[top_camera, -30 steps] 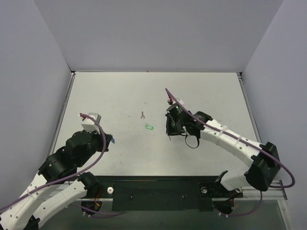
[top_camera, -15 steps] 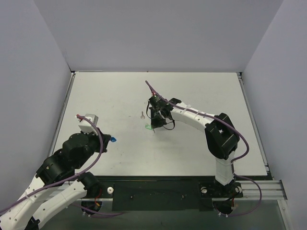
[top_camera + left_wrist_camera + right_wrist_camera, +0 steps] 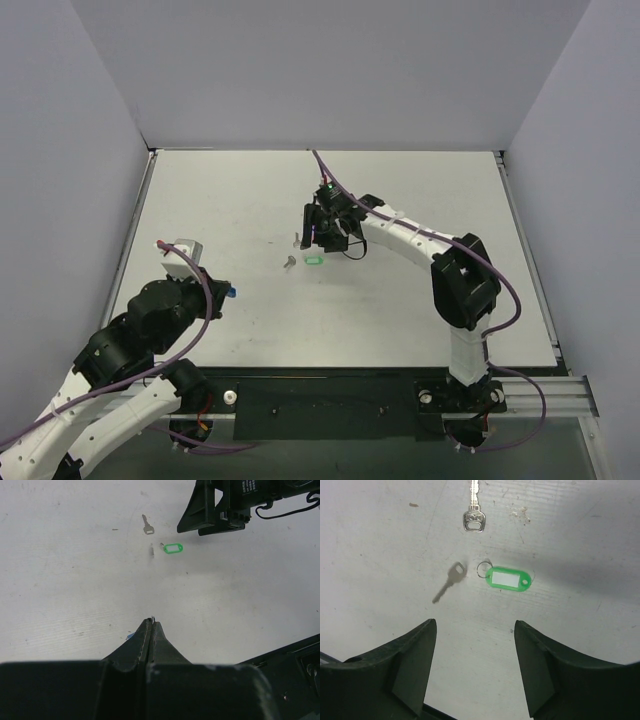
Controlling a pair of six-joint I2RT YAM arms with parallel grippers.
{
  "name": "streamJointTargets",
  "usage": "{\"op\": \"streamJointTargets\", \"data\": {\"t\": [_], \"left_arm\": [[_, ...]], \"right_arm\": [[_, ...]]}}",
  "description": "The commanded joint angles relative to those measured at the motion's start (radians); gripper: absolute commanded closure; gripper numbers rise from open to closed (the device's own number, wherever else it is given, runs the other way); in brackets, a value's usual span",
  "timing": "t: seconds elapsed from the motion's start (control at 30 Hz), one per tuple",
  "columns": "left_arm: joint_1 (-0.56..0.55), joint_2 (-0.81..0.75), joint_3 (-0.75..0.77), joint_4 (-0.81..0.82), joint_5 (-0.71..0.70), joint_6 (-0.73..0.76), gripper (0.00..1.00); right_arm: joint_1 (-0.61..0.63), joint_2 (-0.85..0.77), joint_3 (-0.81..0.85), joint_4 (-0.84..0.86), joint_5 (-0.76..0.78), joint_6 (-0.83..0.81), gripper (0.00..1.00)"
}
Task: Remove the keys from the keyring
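Two small silver keys lie loose on the table. One key (image 3: pixel 297 240) (image 3: pixel 473 510) (image 3: pixel 147 526) lies farther out. The other key (image 3: pixel 288 262) (image 3: pixel 449 582) (image 3: pixel 152 550) lies just left of a green tag. My right gripper (image 3: pixel 322 232) (image 3: pixel 475 625) hovers over them, open, with nothing between its fingers. My left gripper (image 3: pixel 222 293) (image 3: pixel 151 622) is back at the near left, shut on the keyring (image 3: pixel 231 294). A thin wire loop pokes out at its tip and a blue sliver (image 3: pixel 129 636) shows beside the left finger.
A green tag (image 3: pixel 314 260) (image 3: pixel 508 578) (image 3: pixel 173 548) with a small wire ring (image 3: pixel 483 570) lies beside the nearer key, under my right gripper. The right arm reaches across the middle of the table (image 3: pixel 420 310). Grey walls close in three sides.
My right arm swung left from mid-table to above the green tag and opened its jaws. A second key now lies left of the tag. The left arm barely moved.
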Motion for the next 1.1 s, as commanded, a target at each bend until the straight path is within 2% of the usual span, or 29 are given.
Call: {"op": "streamJointTargets", "data": {"t": [0.0, 0.2, 0.37, 0.5, 0.77, 1.07], "left_arm": [[0.006, -0.012, -0.003, 0.052, -0.019, 0.015, 1.0], [0.005, 0.0, -0.001, 0.052, -0.018, 0.014, 1.0], [0.006, 0.037, -0.001, 0.055, -0.011, 0.014, 1.0], [0.008, 0.146, 0.013, 0.065, 0.04, 0.012, 1.0], [0.009, 0.288, 0.019, 0.199, 0.095, -0.026, 1.0], [0.018, 0.503, 0.085, 0.301, 0.1, -0.037, 1.0]], "right_arm": [[-0.024, -0.088, -0.058, 0.023, -0.002, 0.02, 0.41], [-0.027, -0.245, -0.222, 0.063, -0.003, 0.032, 0.41], [-0.024, -0.451, -0.377, 0.048, 0.035, 0.041, 0.41], [-0.015, -0.609, -0.46, -0.013, 0.073, 0.041, 0.41], [-0.004, -0.899, -0.578, -0.151, 0.135, 0.064, 0.41], [-0.004, -1.039, -0.644, -0.221, 0.175, 0.06, 0.41]]}}
